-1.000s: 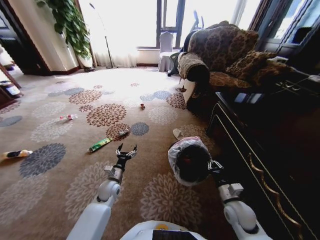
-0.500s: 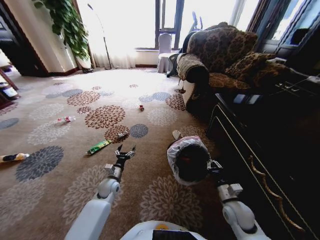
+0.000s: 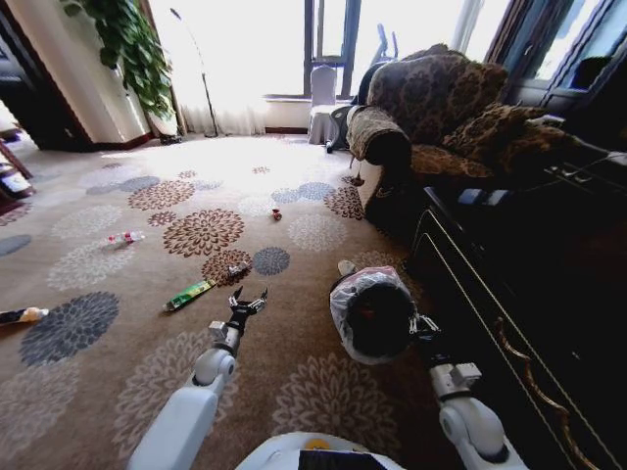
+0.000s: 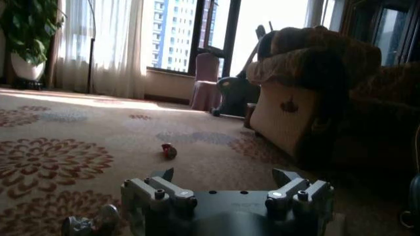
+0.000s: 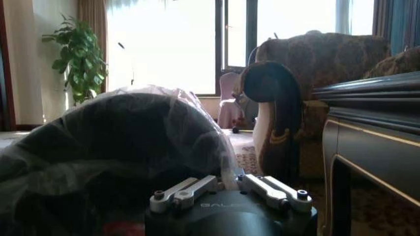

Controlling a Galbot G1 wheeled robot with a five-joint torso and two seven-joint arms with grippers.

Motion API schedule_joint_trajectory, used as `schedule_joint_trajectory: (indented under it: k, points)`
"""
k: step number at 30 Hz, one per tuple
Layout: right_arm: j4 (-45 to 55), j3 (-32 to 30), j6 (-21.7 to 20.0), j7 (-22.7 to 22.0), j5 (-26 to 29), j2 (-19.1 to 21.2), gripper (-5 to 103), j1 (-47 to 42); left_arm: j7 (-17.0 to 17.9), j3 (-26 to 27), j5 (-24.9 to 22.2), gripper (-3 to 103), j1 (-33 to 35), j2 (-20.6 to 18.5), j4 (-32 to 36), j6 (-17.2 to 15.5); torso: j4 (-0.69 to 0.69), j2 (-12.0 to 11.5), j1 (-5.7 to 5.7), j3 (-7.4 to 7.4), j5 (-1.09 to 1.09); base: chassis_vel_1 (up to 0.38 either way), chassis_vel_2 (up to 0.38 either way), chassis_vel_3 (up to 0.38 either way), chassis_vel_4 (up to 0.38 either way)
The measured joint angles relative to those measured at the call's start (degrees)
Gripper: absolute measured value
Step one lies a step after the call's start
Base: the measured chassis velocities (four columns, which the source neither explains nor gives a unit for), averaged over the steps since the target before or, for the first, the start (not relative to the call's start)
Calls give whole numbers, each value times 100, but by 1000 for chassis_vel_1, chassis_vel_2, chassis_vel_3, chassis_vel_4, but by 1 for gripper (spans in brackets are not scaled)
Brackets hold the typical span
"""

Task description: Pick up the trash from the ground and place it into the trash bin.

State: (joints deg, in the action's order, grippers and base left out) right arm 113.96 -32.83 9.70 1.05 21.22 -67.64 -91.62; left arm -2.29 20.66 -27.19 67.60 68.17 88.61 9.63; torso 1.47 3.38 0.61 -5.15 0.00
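Holding the trash bin [image 3: 370, 315] off the carpet [image 3: 98, 255] with my right gripper [image 3: 419, 324], jaws clamped together on its lined rim; it hangs tipped on its side just ahead of my right arm, mouth facing back toward me and to my left, near the dark cabinet [image 3: 509, 284].

Left gripper [image 3: 246, 299]: jaws apart, holding nothing, raised just above the carpet and pointing forward toward the litter.

Task progress, as I judge it: early. Something red shows low inside the bin in the right wrist view, too unclear to name. Still lying out on the carpet:
- long green wrapper [image 3: 189, 294], flat, long axis running from near-left to far-right, just ahead and left of my left gripper.
- small crumpled piece [image 3: 238, 267], beyond the wrapper.
- clear bottle [image 3: 125, 236], on its side, long axis roughly left to right, well off to the left.
- yellow-black packet [image 3: 20, 315], at the far left edge, lying left to right.
- tiny red bit [image 3: 277, 213], farthest out, toward the window.
- white slipper [image 3: 347, 267], just behind the bin, by the armchair [image 3: 431, 108].
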Motion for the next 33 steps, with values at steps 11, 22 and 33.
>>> schedule_joint_trajectory:
  k: [11,22,33]
  points:
    - [58,-8,137,-1,123,50,0,169,-80,-138,142,100,-63,44,-317,-26,0,0,1,-1,0,-204,200,190,-189]
    - [-48,134,535,0,334,80,0,375,-159,-545,473,100,256,208,-415,47,0,0,-3,2,0,-30,40,32,-25]
    - [-245,391,800,-1,455,143,0,748,-185,-853,569,100,281,224,-476,63,0,0,-2,2,1,-30,40,34,-32]
